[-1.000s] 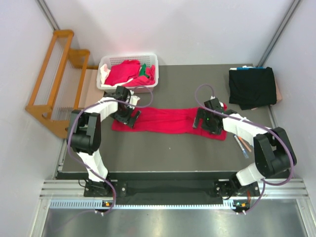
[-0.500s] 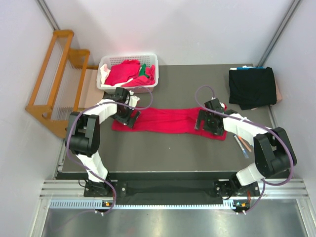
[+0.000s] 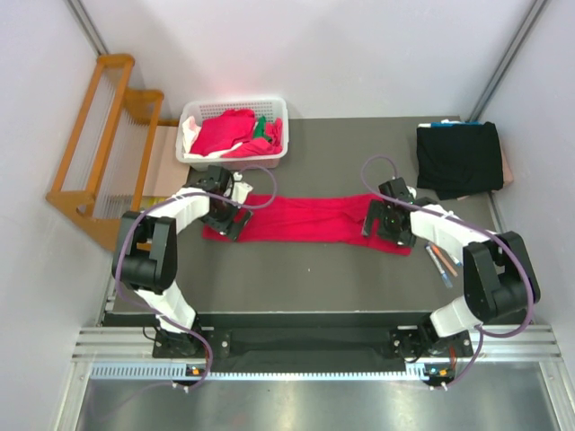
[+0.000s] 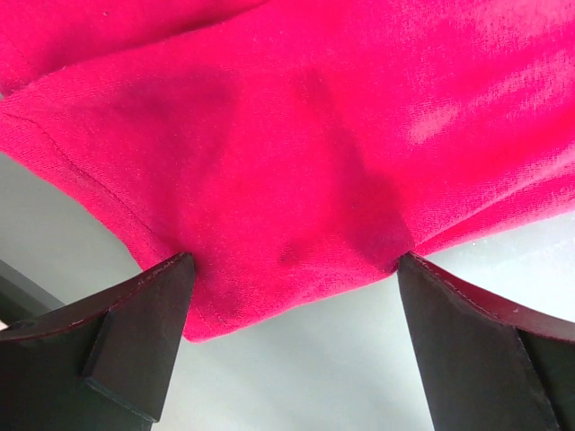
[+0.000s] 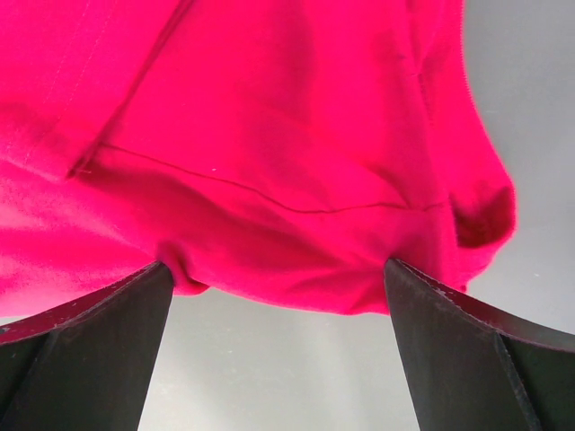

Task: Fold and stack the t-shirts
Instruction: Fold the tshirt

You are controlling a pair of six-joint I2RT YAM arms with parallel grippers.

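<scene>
Pincers (image 4: pixel 292 269) (image 5: pixel 274 274) (both wide) astride red t-shirt (image 3: pixel 305 220)

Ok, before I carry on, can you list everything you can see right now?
red t-shirt: one, crimson, lying in a long strip across mid-table
basket: one, white plastic, far left of the table
clothes: count unclear, mostly red with bits of green and white, heaped in the basket
black t-shirt: at least one, folded, far right corner
pen-like items: three, small, near the right edge
wooden rack: one, orange-brown, off the table's left side
table: one, dark grey
left hand: open, on the strip's left end
right hand: open, on the strip's right end
</scene>
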